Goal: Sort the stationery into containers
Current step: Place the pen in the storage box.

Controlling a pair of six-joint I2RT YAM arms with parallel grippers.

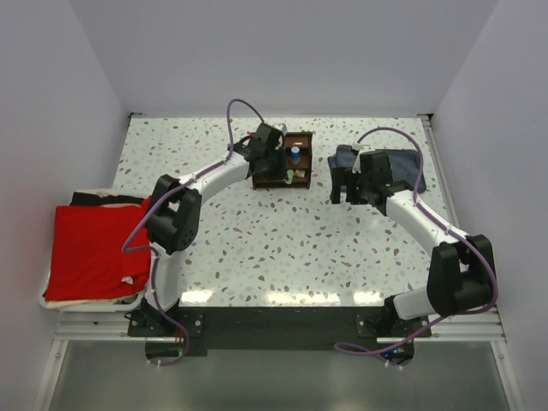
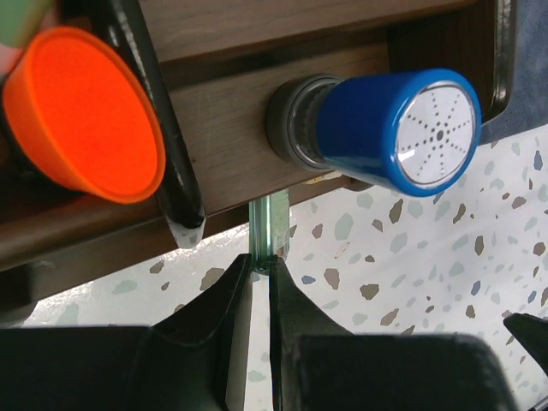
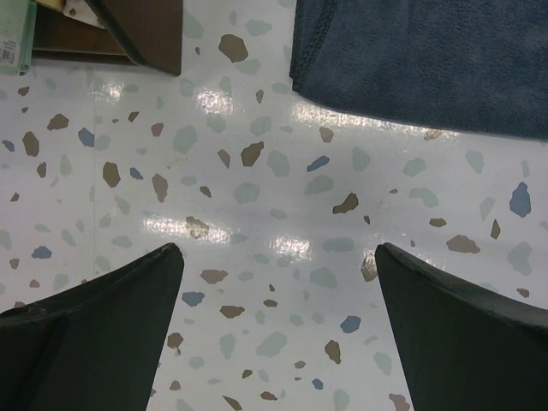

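A speckled white bench (image 1: 257,248) is seen from above, with two white robot arms bolted at its near edge. Toward the far side stands a dark brown wooden organizer (image 1: 301,137) with several compartments. The left arm curves up to it, and its wrist sits against the organizer's left side.

Close up from the left wrist, the left gripper (image 2: 259,261) is clenched, with its two black fingers (image 2: 231,295) nearly together. They are grasping a thin green pen (image 2: 268,224). The pen runs from the fingertips to the organizer's wooden edge, just above the bench. A blue cylinder (image 2: 385,120) with a white, dotted end face rests in the organizer and points toward the camera. To its left are the round end of an orange highlighter (image 2: 81,116) and a glossy black stick (image 2: 158,120) that leans across the wood.

The right arm reaches in from the right. The right gripper (image 3: 278,248) is released, its fingers spread wide and grasping nothing. It hangs over bare bench between the organizer and a folded blue-grey cloth (image 3: 411,60). A pale green tube (image 3: 12,38) shows near the middle of the organizer's bottom shelf. It is in the lowest compartment.

A red cloth (image 1: 90,248) lies folded at the far left edge, well apart from the organizer.
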